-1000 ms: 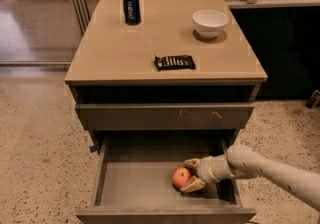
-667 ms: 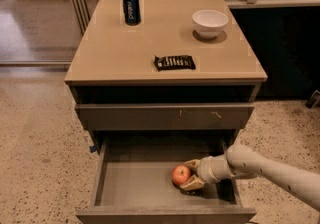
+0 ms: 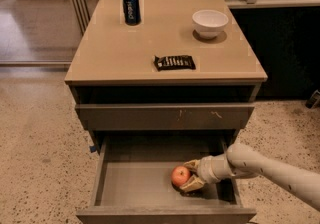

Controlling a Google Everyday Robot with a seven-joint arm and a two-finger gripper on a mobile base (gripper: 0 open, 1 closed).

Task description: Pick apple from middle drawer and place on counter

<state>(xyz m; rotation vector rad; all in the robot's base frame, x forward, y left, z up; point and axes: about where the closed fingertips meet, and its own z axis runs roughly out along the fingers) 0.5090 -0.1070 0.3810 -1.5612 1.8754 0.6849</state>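
The apple (image 3: pixel 179 175), small and red-orange, lies in the right half of the pulled-out middle drawer (image 3: pixel 132 184). My gripper (image 3: pixel 189 175) reaches into the drawer from the right on a white arm. Its tan fingers (image 3: pixel 193 184) sit above and below the apple and close on it, just over the drawer floor. The tan counter (image 3: pixel 115 50) is the cabinet's top, above and behind the drawer.
On the counter stand a blue soda can (image 3: pixel 131 6) at the back left and a white bowl (image 3: pixel 210 22) at the back right, with a dark snack bar (image 3: pixel 174 62) near the front. A shut drawer front with pale scratches (image 3: pixel 165 116) overhangs the open drawer. Speckled floor surrounds the cabinet.
The apple and gripper have barely moved; the apple sits very slightly higher than a second ago, still between the fingers.
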